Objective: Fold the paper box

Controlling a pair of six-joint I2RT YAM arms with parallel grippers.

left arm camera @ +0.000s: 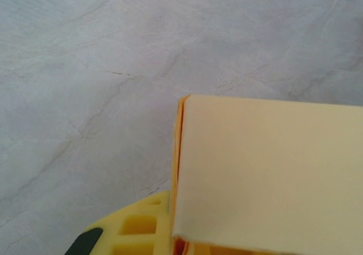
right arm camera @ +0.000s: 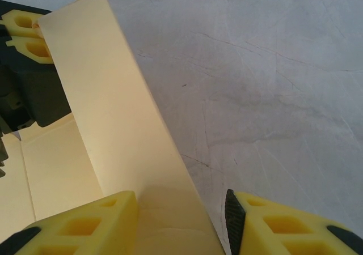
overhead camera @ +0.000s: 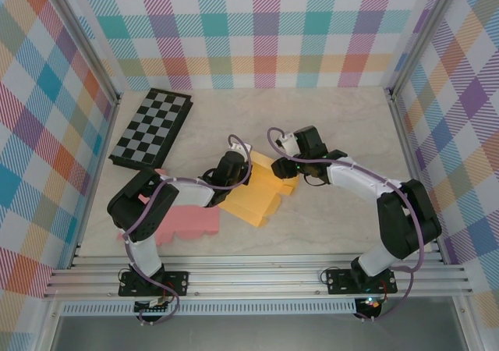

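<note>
Near edge, L side: a pink sheet point(overhead camera: 191, 222) lies flat on the desk point(overhead camera: 335, 226), partly under the L arm point(overhead camera: 144, 203); just beside it, mid-desk, the yellow paper box point(overhead camera: 249, 203) lies mostly flat and unfolded, w/ one long flap point(right arm camera: 113, 124) raised at its far side; L pincer point(right arm camera: 33, 33) is closed tight on the flap's upper end, paper nipped between its fingers; R pincer point(right arm camera: 181, 215) is partway open, astride the flap's other end; the flap rests against one finger point(right arm camera: 85, 226) w/ a gap to the other, so no grip; far L, a checkerboard point(overhead camera: 152, 129) lies flat, well apart from the box.
</note>
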